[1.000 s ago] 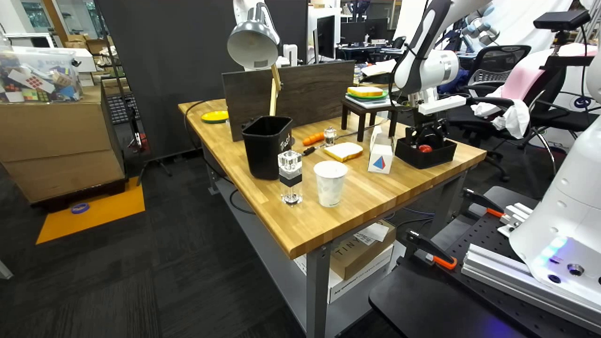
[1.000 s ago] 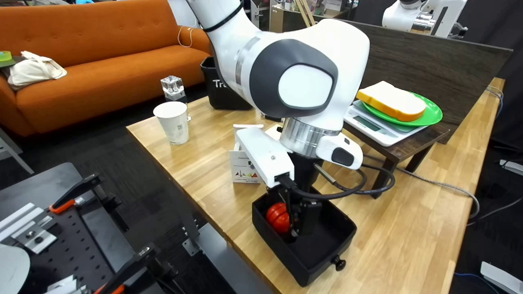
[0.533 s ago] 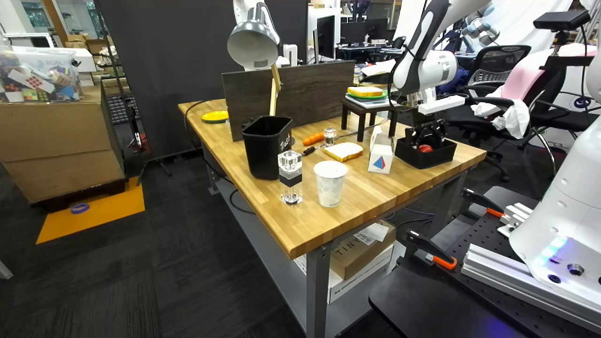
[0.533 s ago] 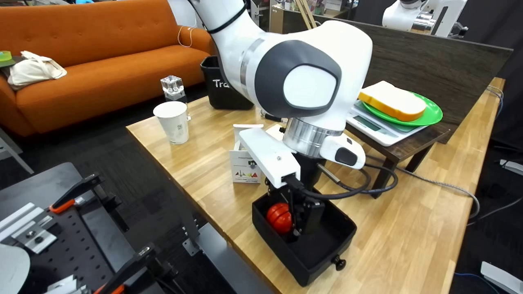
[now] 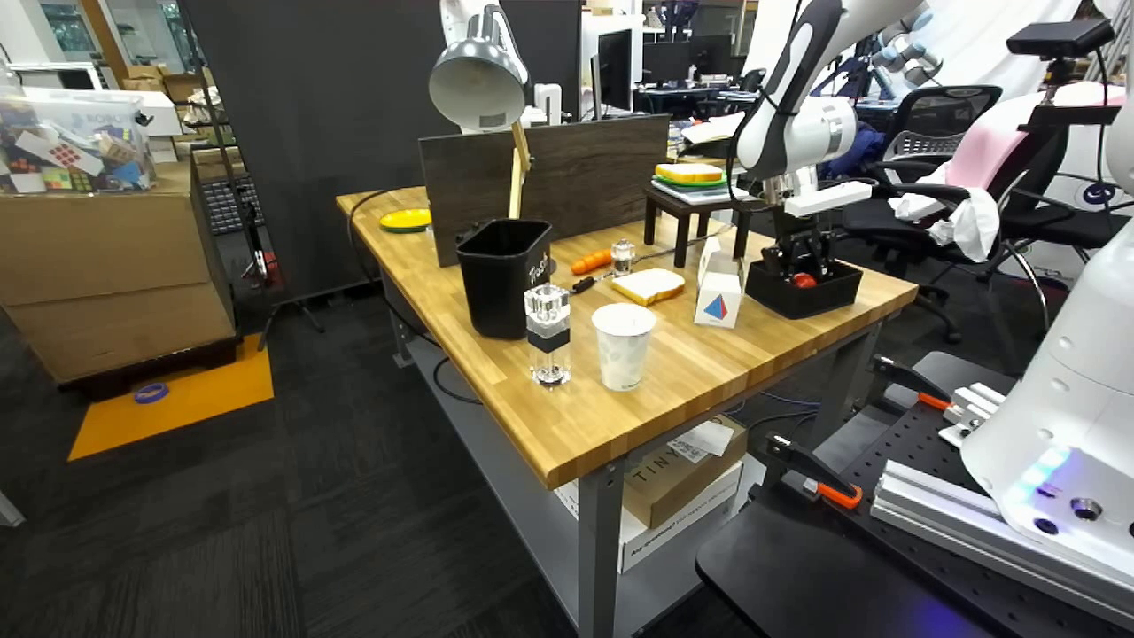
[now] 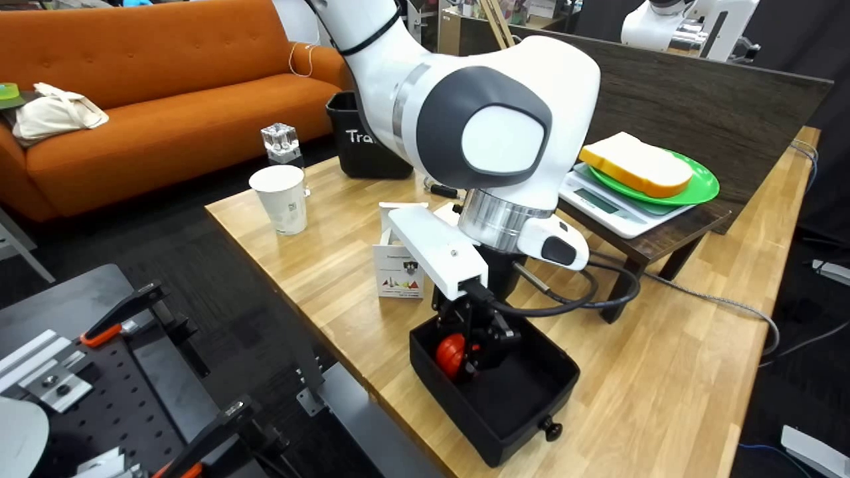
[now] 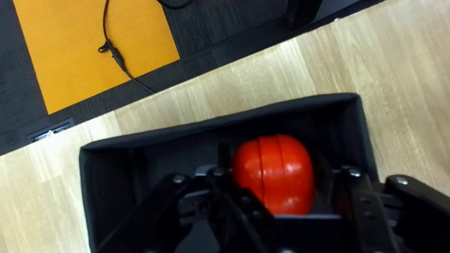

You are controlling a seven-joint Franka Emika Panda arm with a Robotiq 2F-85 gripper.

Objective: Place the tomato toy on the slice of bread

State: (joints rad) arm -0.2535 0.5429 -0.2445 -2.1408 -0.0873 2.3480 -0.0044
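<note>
The tomato toy (image 7: 272,175), round, red and grooved, sits inside the black box (image 6: 505,431) near one end. On either side of it in the wrist view, the fingers of my gripper (image 7: 273,163) press against it, so the gripper is shut on the tomato. The box walls and the gripper partly hide the tomato (image 5: 803,280) in an exterior view. One slice of bread (image 5: 648,285), white-topped with a tan edge, lies flat on the table; another slice of bread (image 6: 637,162) rests on a green plate (image 6: 705,182) upon a scale.
Beside the black box stands a small white carton (image 5: 718,299). Farther along are a paper cup (image 5: 623,346), a clear acrylic piece (image 5: 548,335), a black bin (image 5: 505,279) and an orange carrot (image 5: 591,260). A low dark stand (image 6: 654,249) carries the scale.
My gripper's fingers have closed in on the tomato toy. In an exterior view the tomato has shifted slightly within the box, and the arm has moved only a little.
</note>
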